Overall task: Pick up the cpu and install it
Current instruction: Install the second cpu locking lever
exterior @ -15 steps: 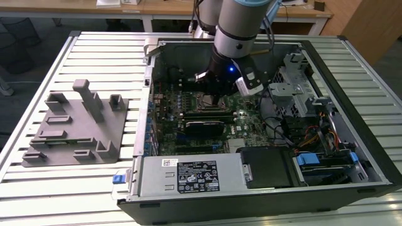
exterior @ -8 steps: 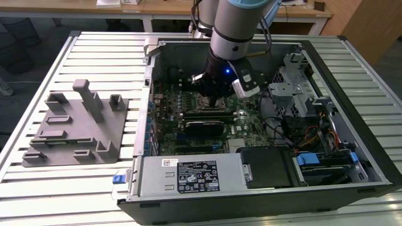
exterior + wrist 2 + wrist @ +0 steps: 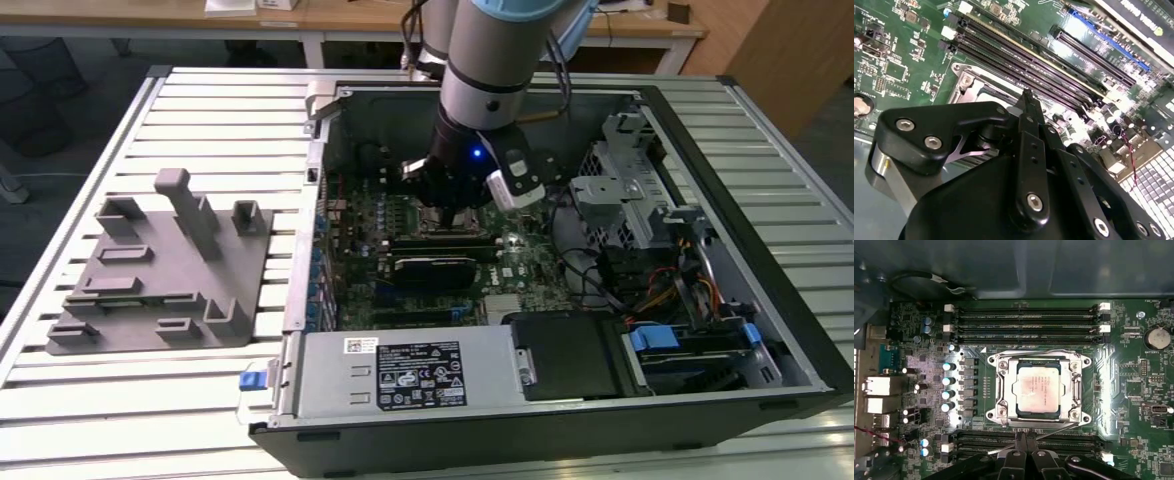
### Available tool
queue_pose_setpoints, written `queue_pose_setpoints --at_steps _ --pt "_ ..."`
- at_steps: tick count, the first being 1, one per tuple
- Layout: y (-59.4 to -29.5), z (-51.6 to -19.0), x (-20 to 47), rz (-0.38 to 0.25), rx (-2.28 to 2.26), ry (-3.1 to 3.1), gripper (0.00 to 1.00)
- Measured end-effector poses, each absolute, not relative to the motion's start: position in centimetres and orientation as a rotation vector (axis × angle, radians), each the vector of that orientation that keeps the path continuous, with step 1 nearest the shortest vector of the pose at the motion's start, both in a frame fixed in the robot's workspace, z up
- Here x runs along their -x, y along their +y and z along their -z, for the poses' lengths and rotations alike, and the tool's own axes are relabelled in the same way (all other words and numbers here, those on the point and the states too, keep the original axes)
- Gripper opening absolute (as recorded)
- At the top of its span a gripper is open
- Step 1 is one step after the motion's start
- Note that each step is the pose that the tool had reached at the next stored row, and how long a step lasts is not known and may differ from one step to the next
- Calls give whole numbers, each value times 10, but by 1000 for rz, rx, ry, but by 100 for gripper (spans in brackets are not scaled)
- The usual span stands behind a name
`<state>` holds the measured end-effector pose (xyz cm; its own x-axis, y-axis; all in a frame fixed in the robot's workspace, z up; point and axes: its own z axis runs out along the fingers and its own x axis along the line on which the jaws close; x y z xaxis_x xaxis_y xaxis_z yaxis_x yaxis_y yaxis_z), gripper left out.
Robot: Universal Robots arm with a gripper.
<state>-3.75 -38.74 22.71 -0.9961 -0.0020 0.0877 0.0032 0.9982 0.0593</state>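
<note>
The cpu (image 3: 1036, 390), a small square chip with a silver top, lies flat in the motherboard socket, framed by the metal socket bracket (image 3: 1002, 390). My gripper (image 3: 1026, 436) hovers just beside the socket's edge, over the memory slots, its black fingers pressed together with nothing between them. In the second wrist view the gripper (image 3: 1027, 94) points its joined fingertips down at the socket frame (image 3: 968, 84). In the exterior view the gripper (image 3: 449, 205) is low inside the open computer case (image 3: 747, 330), over the green motherboard (image 3: 527, 262).
A grey fixture plate (image 3: 160, 270) with upright posts lies on the slatted table at the exterior view's left. Memory slots (image 3: 1026, 320) flank the socket on two sides. Drive cages and cables (image 3: 641, 210) crowd the case at the exterior view's right; the power supply (image 3: 400, 370) sits at its front.
</note>
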Motion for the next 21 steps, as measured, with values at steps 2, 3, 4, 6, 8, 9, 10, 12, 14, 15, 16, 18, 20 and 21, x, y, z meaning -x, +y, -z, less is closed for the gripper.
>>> queue_pose_setpoints --at_steps 2,3,4,6,8,9,10,12,14,15,16,18,20,21 --pt "-387 -225 38 91 1 -3052 11" --pt "-387 -224 38 91 1 -3052 11" --pt "-387 -223 38 91 1 -3052 11" --pt "-387 -222 40 91 1 -3052 11" --pt "-387 -221 44 90 0 -3052 11" --pt "-387 -220 47 91 0 -3052 11" --pt "-387 -220 49 91 0 -3052 11" --pt "-387 -219 52 91 0 -3052 11" --pt "-388 -218 53 91 -1 -3052 11" --pt "-388 -217 54 91 -1 -3052 11" --pt "-388 -215 54 91 -1 -3052 11" --pt "-388 -212 54 92 -1 -3052 11" --pt "-388 -210 54 104 -1 -3052 11" --pt "-388 -209 54 110 -2 -3051 11"
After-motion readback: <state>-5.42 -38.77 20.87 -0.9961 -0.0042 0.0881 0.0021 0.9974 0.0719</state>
